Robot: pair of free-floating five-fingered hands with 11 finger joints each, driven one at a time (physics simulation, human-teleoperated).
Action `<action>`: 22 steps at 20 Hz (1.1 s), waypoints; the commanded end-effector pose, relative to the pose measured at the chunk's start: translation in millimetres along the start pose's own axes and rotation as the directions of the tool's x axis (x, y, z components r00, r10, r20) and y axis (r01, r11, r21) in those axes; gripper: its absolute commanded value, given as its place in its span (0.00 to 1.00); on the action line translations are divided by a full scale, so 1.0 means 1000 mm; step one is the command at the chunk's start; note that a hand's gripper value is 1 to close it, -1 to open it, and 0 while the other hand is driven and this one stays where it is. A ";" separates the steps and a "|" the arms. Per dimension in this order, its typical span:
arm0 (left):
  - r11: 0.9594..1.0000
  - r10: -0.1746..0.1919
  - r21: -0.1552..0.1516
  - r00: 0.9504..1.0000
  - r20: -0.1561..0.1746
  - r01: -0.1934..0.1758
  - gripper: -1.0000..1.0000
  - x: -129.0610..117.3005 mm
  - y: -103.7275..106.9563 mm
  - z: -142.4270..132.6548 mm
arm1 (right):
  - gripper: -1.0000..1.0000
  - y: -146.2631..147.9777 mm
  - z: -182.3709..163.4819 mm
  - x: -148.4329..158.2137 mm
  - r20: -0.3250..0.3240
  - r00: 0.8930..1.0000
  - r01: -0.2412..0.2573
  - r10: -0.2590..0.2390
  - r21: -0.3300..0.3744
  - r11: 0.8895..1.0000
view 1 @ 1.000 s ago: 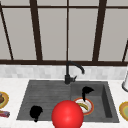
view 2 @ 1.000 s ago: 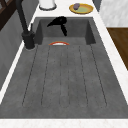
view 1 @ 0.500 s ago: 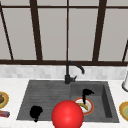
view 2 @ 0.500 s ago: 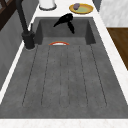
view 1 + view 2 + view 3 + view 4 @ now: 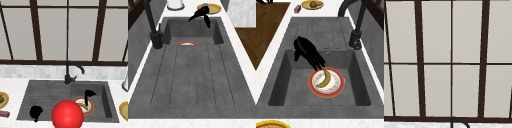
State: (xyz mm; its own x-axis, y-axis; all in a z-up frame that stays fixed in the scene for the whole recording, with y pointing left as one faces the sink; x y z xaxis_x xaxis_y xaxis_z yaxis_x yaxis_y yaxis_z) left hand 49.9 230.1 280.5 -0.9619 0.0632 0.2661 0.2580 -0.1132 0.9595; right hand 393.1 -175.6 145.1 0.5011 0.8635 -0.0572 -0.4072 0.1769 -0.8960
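Hands: two, black.
Right hand point(image 5: 307, 53): fingers straight, tips clear of the one banana point(image 5: 325, 79) on the plate point(image 5: 337, 89).
Left hand point(image 5: 35, 112): near left, finger state unclear.

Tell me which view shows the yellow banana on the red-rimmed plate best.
The right side view: the yellow banana lies in full sight on the red-rimmed white plate, with the right hand in the air above it. The front view shows a sliver of it behind a red ball. The left side view shows the plate's rim.

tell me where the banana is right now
The banana lies on the red-rimmed plate in the sink basin, right of the tap in the front view, clear of the right hand's fingertips.
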 end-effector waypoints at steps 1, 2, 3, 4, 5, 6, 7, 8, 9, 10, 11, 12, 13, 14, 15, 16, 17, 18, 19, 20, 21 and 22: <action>1.000 0.000 0.000 1.000 0.000 0.000 0.50 0.000 0.000 0.000 | 0.00 -0.011 0.018 -0.008 0.065 0.998 -0.029 0.028 0.017 0.999; 1.000 0.000 0.000 1.000 0.000 0.000 0.50 0.000 0.000 0.000 | 0.00 -0.014 0.023 -0.011 0.067 0.997 -0.032 0.030 0.024 0.999; 1.000 0.000 0.000 1.000 0.000 0.000 0.50 0.000 0.000 0.000 | 0.00 -0.018 0.027 -0.013 0.073 0.997 -0.038 0.036 0.029 0.999; 1.000 0.000 0.000 1.000 0.000 0.000 0.50 0.000 0.000 0.000 | 0.00 -0.023 0.030 -0.015 0.078 0.996 -0.047 0.045 0.028 0.998; 1.000 0.000 0.000 1.000 0.000 0.000 0.50 0.000 0.000 0.000 | 0.00 -0.028 0.032 -0.014 0.087 0.995 -0.062 0.059 0.034 0.997; 1.000 0.000 0.000 1.000 0.000 0.000 0.50 0.000 0.000 0.000 | 0.00 -0.033 0.034 -0.011 0.101 0.992 -0.081 0.076 0.048 0.996; 1.000 0.000 0.000 1.000 0.000 0.000 0.50 0.000 0.000 0.000 | 0.00 -0.038 0.036 -0.011 0.110 0.990 -0.093 0.087 0.059 0.994; 1.000 0.000 0.000 1.000 0.000 0.000 0.50 0.000 0.000 0.000 | 0.00 -0.042 0.039 -0.011 0.117 0.989 -0.102 0.094 0.069 0.992; 1.000 0.000 0.000 1.000 0.000 0.000 0.50 0.000 0.000 0.000 | 0.00 -0.046 0.041 -0.011 0.124 0.987 -0.112 0.102 0.082 0.990; 1.000 0.000 0.000 1.000 0.000 0.000 0.50 0.000 0.000 0.000 | 0.00 -0.049 0.042 -0.010 0.132 0.985 -0.121 0.107 0.096 0.988; 1.000 0.000 0.000 1.000 0.000 0.000 0.50 0.000 0.000 0.000 | 0.00 -0.052 0.044 -0.009 0.143 0.984 -0.123 0.106 0.119 0.985; 1.000 0.000 0.000 1.000 0.000 0.000 0.50 0.000 0.000 0.000 | 0.00 -0.056 0.045 -0.008 0.154 0.982 -0.129 0.108 0.130 0.983; 1.000 0.000 0.000 1.000 0.000 0.000 0.50 0.000 0.000 0.000 | 0.00 -0.059 0.046 -0.006 0.166 0.980 -0.131 0.106 0.150 0.980; 1.000 0.000 0.000 1.000 0.000 0.000 0.50 0.000 0.000 0.000 | 0.00 -0.061 0.048 -0.003 0.173 0.980 -0.130 0.100 0.173 0.976; 1.000 0.000 0.000 1.000 0.000 0.000 0.50 0.000 0.000 0.000 | 0.00 -0.064 0.052 0.001 0.169 0.981 -0.130 0.098 0.190 0.973; 1.000 0.000 0.000 1.000 0.000 0.000 0.50 0.000 0.000 0.000 | 0.00 -0.065 0.054 0.004 0.176 0.980 -0.130 0.097 0.187 0.974; 1.000 0.000 0.000 1.000 0.000 0.000 0.50 0.000 0.000 0.000 | 0.00 -0.068 0.058 0.006 0.175 0.979 -0.136 0.102 0.193 0.972; 1.000 0.000 0.000 1.000 0.000 0.000 0.50 0.000 0.000 0.000 | 0.00 -0.070 0.062 0.009 0.177 0.979 -0.140 0.104 0.202 0.969; 1.000 0.000 0.000 1.000 0.000 0.000 0.50 0.000 0.000 0.000 | 0.00 -0.072 0.065 0.012 0.179 0.978 -0.141 0.104 0.210 0.967; 1.000 0.000 0.000 1.000 0.000 0.000 0.50 0.000 0.000 0.000 | 0.00 -0.072 0.066 0.015 0.184 0.978 -0.133 0.096 0.202 0.970; 1.000 0.000 0.000 1.000 0.000 0.000 0.50 0.000 0.000 0.000 | 0.00 -0.073 0.069 0.018 0.193 0.976 -0.137 0.098 0.202 0.970; 1.000 0.000 0.000 1.000 0.000 0.000 0.50 0.000 0.000 0.000 | 0.00 -0.073 0.071 0.021 0.202 0.975 -0.136 0.095 0.197 0.971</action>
State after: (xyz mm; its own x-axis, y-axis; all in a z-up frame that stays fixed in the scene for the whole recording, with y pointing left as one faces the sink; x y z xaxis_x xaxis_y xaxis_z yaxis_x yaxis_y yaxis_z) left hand 49.9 230.1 280.5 -0.9619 0.0632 0.2661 0.2580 -0.1132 0.9595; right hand 379.1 -147.8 236.1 0.3513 0.9342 -0.0616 -0.5819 0.1663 -0.7961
